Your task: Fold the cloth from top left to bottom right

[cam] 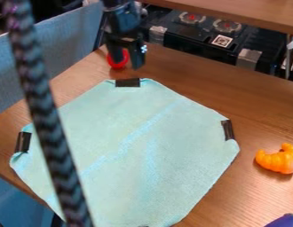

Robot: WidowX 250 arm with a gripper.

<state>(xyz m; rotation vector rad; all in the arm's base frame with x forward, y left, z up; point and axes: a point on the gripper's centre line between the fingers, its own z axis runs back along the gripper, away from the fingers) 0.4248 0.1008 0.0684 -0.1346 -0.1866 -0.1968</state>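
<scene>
The wooden worktop (261, 104) carries the flat green cloth (167, 150), its lower-left side near the worktop's edge; beyond the cloth's top, the claw (128, 63) hangs spread beside a red object (117, 65).

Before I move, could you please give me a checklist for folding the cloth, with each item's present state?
1. Cloth spread out, not folded: ok.
2. Gripper over the cloth: not ok; it hangs just beyond the top edge, near the top tape.
3. Gripper free of the red thing: cannot tell; they overlap in view.
4. Orange toy off the cloth: ok; it lies on the table to the right.
5. Cord clear of the fold: cannot tell; it crosses the cloth's left part in view, at unknown height.
6. Bottom edge flat: cannot tell; it is partly cut off.
</scene>
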